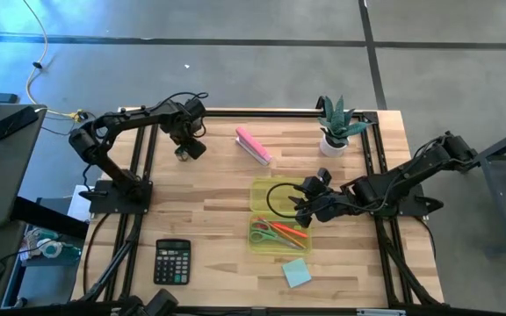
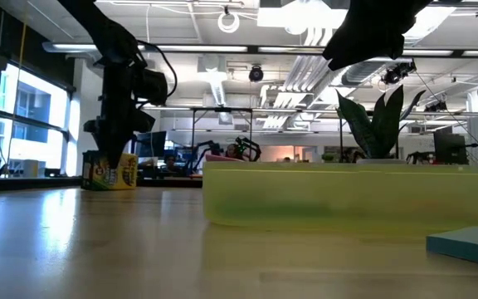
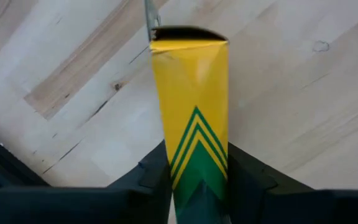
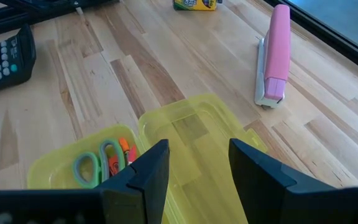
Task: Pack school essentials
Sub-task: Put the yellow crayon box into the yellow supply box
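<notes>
My left gripper [image 1: 185, 147] is near the table's far left and is shut on a small yellow box with green chevrons [image 3: 191, 93]. The low view shows this box [image 2: 109, 172] on its long narrow side at the fingers. An open, clear yellow case [image 1: 277, 217] lies at mid-table. Green-handled scissors [image 4: 98, 163] and orange-red pens [image 4: 124, 151] lie in its near half. My right gripper [image 4: 197, 167] is open and hovers over the case's empty far half [image 4: 194, 127] without touching it. A light blue note pad [image 1: 296, 273] lies flat on the table, near the case's near end. My left gripper pinches the yellow box between its two fingers [image 3: 153, 175], which come from above and point down. The box lies on its long narrow side between them. Its lower side [image 2: 109, 186] is at the table top, but I cannot tell whether it rests there.
A black calculator [image 1: 172, 262] lies near the table's near left. A pink oblong block [image 1: 253, 145] lies at far centre, and a potted plant [image 1: 336, 127] stands to its right. Bare wood lies between the left gripper and the case.
</notes>
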You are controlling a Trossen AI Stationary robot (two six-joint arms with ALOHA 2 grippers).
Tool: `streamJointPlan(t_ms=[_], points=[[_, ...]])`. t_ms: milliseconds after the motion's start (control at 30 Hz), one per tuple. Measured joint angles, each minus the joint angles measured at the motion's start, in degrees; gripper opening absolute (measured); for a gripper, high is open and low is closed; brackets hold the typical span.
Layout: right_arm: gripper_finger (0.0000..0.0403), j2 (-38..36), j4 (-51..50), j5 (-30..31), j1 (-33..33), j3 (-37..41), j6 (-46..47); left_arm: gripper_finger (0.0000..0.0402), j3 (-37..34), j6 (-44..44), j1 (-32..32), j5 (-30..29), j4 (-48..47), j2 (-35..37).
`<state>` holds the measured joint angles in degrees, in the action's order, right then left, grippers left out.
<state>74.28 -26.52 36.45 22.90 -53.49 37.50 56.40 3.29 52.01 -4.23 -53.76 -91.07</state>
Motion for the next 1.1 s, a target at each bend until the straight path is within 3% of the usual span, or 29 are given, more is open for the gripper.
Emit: streamJointPlan(t_ms=[533, 900, 1100], points=[[0.0157, 0.0, 0.0, 0.01, 0.01, 0.0, 0.02, 0.0092, 0.02, -2.49, -0.91, 13.6, -2.42, 0.46], [0.0157, 0.0, 2.56, 0.0, 0.02, 0.0, 0.0, 0.0092, 0.02, -4.9, -6.74, 26.03, 0.77, 6.26], [0.0157, 0.0, 2.5, -0.46, 0.02, 0.0, 0.11, 0.0092, 0.02, -4.0, -11.48, 34.4, 7.74, 8.91]])
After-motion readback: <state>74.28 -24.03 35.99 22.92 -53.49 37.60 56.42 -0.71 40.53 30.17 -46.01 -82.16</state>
